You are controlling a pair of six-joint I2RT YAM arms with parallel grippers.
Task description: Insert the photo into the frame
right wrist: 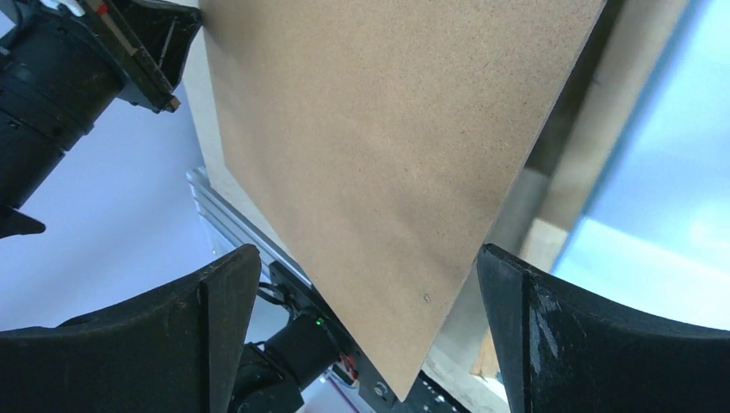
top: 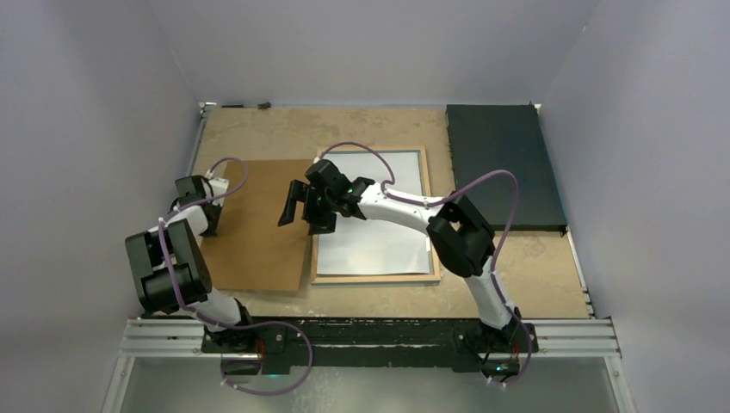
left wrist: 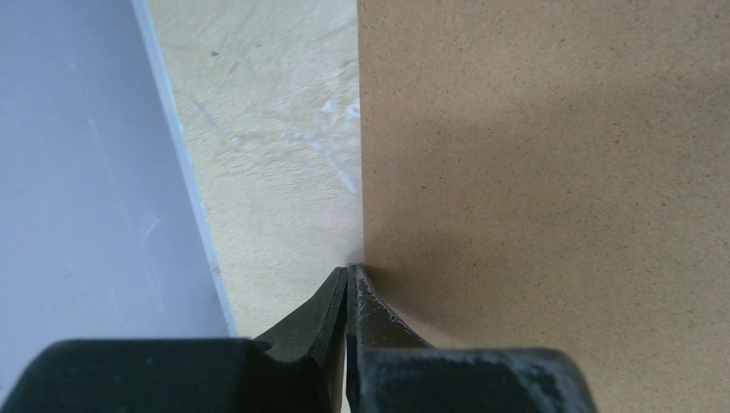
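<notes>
Table (top: 258, 129): photo (top: 379, 241) white-side up in frame (top: 376, 278). Your left gripper (left wrist: 348, 271) is closed tight at the board's (top: 258, 232) 9 o'clock edge; right gripper (top: 306, 211) gapes wide, empty (over its 3 o'clock edge).

The left arm (top: 168, 268) and right arm (top: 462, 234) pair white link shells with bulky black joint housings. A purple cable (top: 506, 185) loops along each. The left claw (left wrist: 347, 274) has slim black fingers, scuffed pale at the edges; the right claw (right wrist: 366, 280) has broad matte-black ones. A green light (top: 355, 183) glows on the right wrist.
</notes>
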